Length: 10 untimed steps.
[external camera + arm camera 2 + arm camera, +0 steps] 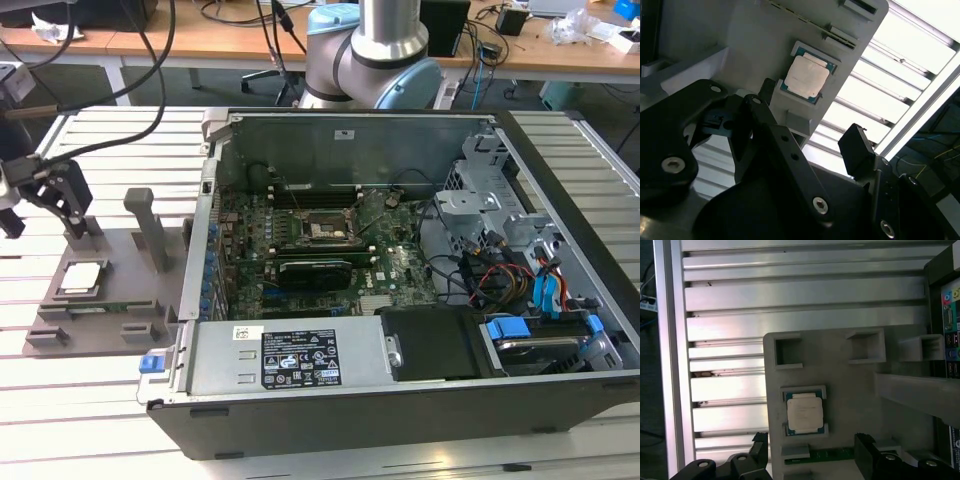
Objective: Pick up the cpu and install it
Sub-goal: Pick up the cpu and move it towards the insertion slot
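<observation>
The cpu (80, 278) is a small square chip with a pale metal top. It lies flat in a recess of the grey plastic tray (120, 310) on the exterior view's left. Both wrist views show the cpu (806, 76) (804, 413) resting in that recess. My gripper (42, 215) hangs a little above the far end of the tray, short of the chip. The gripper (812, 460) is open, and its black fingers (856, 145) stand wide apart with nothing between them.
An upright post (150, 225) rises from the tray beside the chip. The open computer case (400, 400) lies to the exterior view's right, its black socket frame (322, 228) on the motherboard. The table (80, 400) is slatted aluminium. The arm's base (370, 60) stands behind the case.
</observation>
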Tool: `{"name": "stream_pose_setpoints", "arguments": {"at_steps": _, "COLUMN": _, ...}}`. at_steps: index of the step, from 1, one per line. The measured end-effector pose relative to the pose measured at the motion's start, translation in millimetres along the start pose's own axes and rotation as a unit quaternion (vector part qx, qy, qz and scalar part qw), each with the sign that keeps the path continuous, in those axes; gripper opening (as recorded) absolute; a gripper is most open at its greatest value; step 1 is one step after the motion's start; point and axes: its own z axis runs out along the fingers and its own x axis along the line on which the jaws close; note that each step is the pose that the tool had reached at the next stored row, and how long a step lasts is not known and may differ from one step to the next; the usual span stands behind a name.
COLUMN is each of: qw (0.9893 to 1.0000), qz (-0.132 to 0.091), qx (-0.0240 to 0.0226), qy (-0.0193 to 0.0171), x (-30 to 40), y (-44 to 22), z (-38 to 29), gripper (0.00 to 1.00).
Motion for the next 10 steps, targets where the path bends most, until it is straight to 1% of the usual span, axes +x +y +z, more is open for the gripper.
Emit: {"name": "stream_pose_setpoints", "arguments": {"at_steps": 10, "qw": 1.0000, "qz": 0.000, "qx": 0.0000, "qy": 0.0000, "x": 0.1, "y": 0.0, "z": 5.7, "gripper": 0.78}}
